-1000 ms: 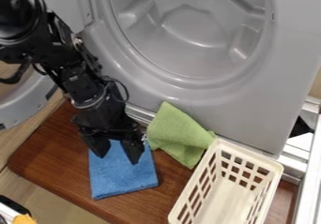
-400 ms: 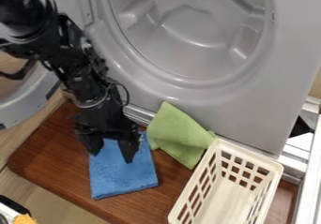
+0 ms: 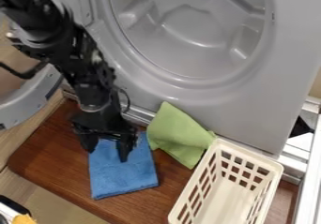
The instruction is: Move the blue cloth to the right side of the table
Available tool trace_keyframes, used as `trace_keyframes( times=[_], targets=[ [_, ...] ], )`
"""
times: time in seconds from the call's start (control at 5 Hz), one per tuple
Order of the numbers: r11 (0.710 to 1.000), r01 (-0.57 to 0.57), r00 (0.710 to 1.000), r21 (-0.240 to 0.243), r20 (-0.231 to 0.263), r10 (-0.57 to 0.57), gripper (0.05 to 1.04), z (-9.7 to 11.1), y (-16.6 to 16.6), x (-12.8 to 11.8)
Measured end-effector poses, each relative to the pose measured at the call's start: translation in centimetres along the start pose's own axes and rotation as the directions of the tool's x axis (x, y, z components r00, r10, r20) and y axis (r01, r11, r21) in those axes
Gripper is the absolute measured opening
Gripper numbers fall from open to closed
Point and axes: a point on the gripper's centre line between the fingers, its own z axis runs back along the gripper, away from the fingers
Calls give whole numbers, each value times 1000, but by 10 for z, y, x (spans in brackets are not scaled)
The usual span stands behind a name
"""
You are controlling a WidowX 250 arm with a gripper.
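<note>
The gripper (image 3: 107, 154) is hanging over the upper part of the blue cloth (image 3: 123, 177), its two fingers standing wide apart. The cloth is lying flat on the brown wooden board (image 3: 49, 149), beneath and below the fingertips, near the green cloth (image 3: 177, 135); whether the tips are touching it is hard to tell.

Fairly bright, diffuse light puts soft, pale glints on the grey recess (image 3: 194, 26).
</note>
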Motion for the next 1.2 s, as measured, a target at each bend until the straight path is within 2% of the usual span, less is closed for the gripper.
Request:
trace_keyframes(
  times=[0.2,0.4,0.8,1.2],
  targets=[
    [1000,-12,1000,3,3,12,999,-18,2,6],
    [997,-81,997,11,6,81,999,-32,15,15],
    [991,-128,991,34,-34,129,1000,-55,20,15],
    [995,-101,994,13,-48,101,1000,-58,3,10]
  ],
)
